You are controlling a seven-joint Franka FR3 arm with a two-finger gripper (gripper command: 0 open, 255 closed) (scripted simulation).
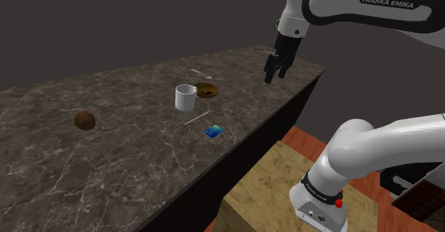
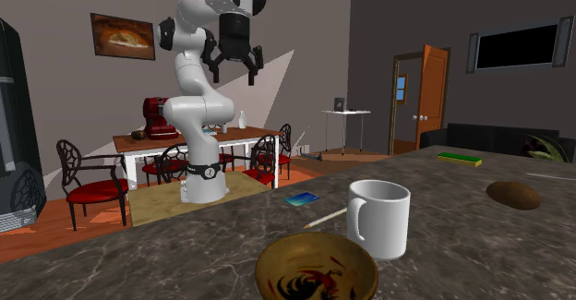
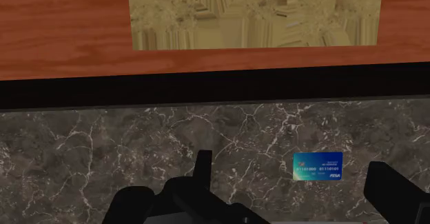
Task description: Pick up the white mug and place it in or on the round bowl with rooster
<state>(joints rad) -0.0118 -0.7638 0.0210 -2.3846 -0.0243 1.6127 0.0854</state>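
A white mug (image 1: 185, 97) stands upright on the dark marble counter (image 1: 121, 159), its handle showing in the second exterior view (image 2: 380, 217). Touching or just beside it is a brown round bowl (image 1: 207, 90) with a rooster painted inside (image 2: 316, 268). My black gripper (image 1: 274, 72) hangs well above the counter's front edge, to the shoulder view's right of the bowl and apart from both. Its fingers (image 2: 234, 67) are spread, open and empty. In the wrist view the gripper (image 3: 293, 188) looks down on the counter's edge near a blue card (image 3: 318, 166).
A blue card (image 1: 213, 131) and a thin stick (image 1: 196, 118) lie near the counter's front edge. A brown rounded lump (image 1: 84, 120) sits far to the shoulder view's left. A small utensil (image 1: 201, 73) lies behind the bowl. A green flat object (image 2: 459, 159) rests farther along.
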